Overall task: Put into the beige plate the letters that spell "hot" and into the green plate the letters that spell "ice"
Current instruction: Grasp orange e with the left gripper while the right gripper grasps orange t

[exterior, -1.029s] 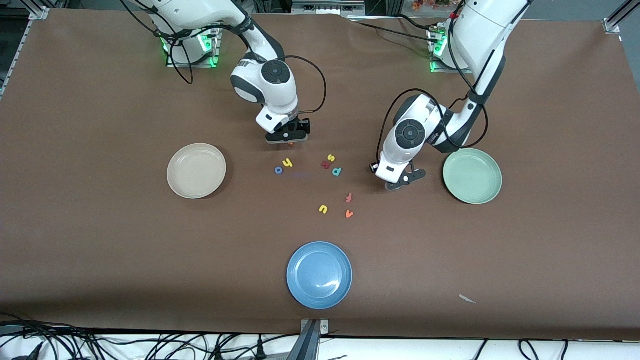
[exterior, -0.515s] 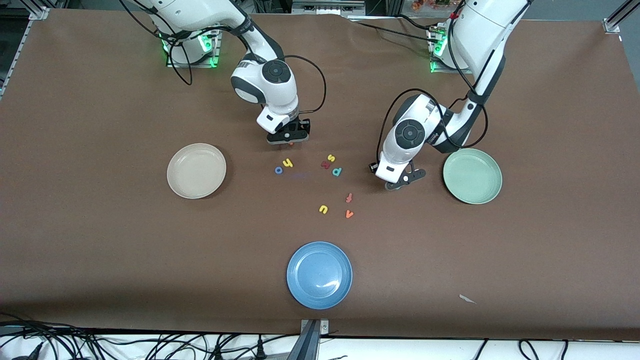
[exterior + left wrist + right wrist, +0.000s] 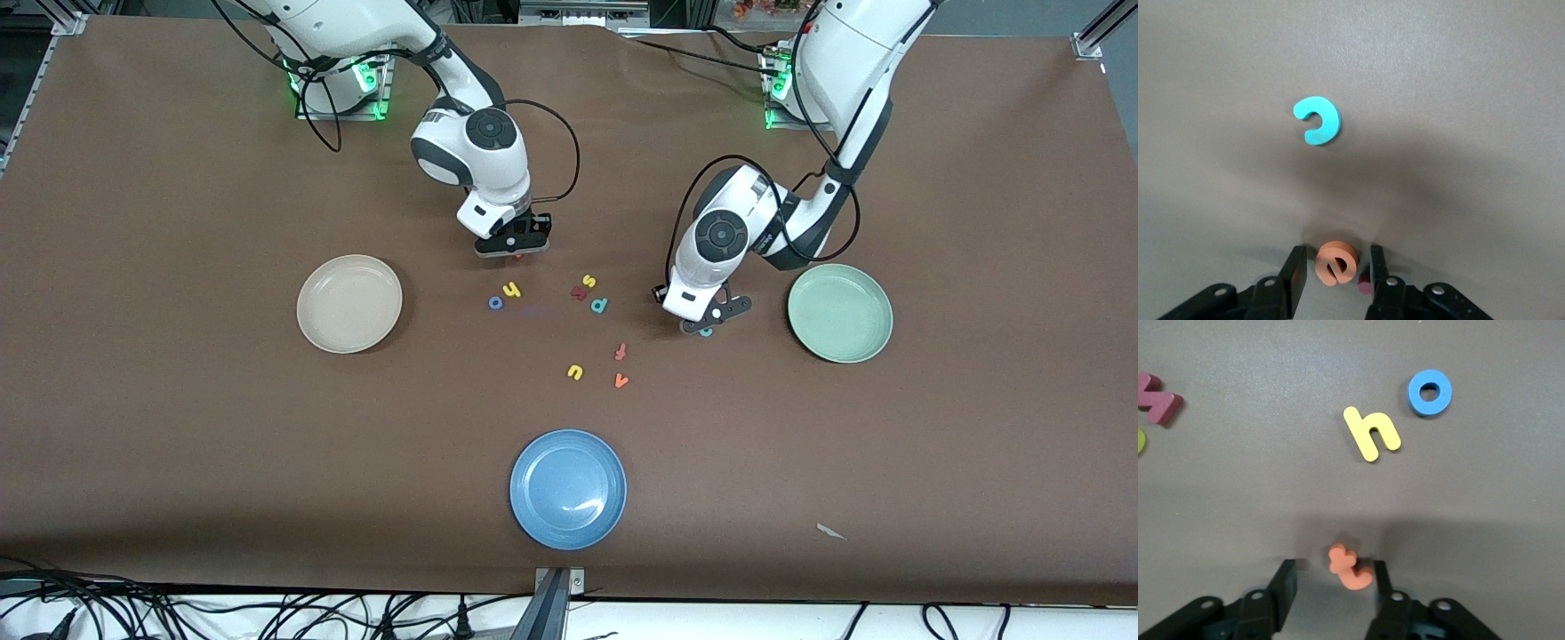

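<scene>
My right gripper (image 3: 516,252) (image 3: 1333,570) is down at the table, open around the orange "t" (image 3: 1350,567), which touches one finger while the other stands apart. The yellow "h" (image 3: 510,289) (image 3: 1371,433) and blue "o" (image 3: 495,302) (image 3: 1429,392) lie close by, between it and the beige plate (image 3: 349,303). My left gripper (image 3: 707,322) (image 3: 1337,259) is low beside the green plate (image 3: 839,312), open with the orange "e" (image 3: 1337,263) between its fingers and gaps on both sides. A dark red bit (image 3: 1365,287) shows by one finger. The teal "c" (image 3: 706,332) (image 3: 1318,120) lies just outside the jaws.
A dark red zigzag letter (image 3: 580,292), yellow "s" (image 3: 589,281) and teal "p" (image 3: 599,305) cluster mid-table. Nearer the camera lie a red "f" (image 3: 621,351), yellow "u" (image 3: 575,372) and orange "v" (image 3: 621,380). The blue plate (image 3: 568,488) sits near the front edge.
My left gripper has shifted slightly toward the table's middle, uncovering the teal "c" in the front view. My right gripper stays in place over the "t".
</scene>
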Tool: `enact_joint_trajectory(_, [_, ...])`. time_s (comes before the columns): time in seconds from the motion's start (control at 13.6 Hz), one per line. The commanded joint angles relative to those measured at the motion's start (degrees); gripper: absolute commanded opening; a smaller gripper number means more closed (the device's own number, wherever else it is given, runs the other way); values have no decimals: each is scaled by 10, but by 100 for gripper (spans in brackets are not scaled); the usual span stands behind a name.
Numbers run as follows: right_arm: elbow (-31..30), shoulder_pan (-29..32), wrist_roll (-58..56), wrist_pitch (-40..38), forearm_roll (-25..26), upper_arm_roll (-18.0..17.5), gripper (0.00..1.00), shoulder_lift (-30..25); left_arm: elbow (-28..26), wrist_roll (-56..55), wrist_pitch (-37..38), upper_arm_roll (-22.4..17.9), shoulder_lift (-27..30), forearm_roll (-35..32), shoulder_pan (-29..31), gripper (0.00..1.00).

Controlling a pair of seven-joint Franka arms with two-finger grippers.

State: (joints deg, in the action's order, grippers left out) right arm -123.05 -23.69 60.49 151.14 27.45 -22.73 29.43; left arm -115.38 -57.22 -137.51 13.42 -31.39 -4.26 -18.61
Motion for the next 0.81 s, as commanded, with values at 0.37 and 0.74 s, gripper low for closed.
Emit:
enact_joint_trajectory(0.37, [-5, 0, 13, 13, 16, 1, 31, 2, -1, -10, -2, -4, -4, -2, 0, 42])
enact_joint_trajectory(0.74, [-5, 0, 12, 13, 17, 1, 0, 1, -3, -6, -1, -4, -13, -7, 4, 43])
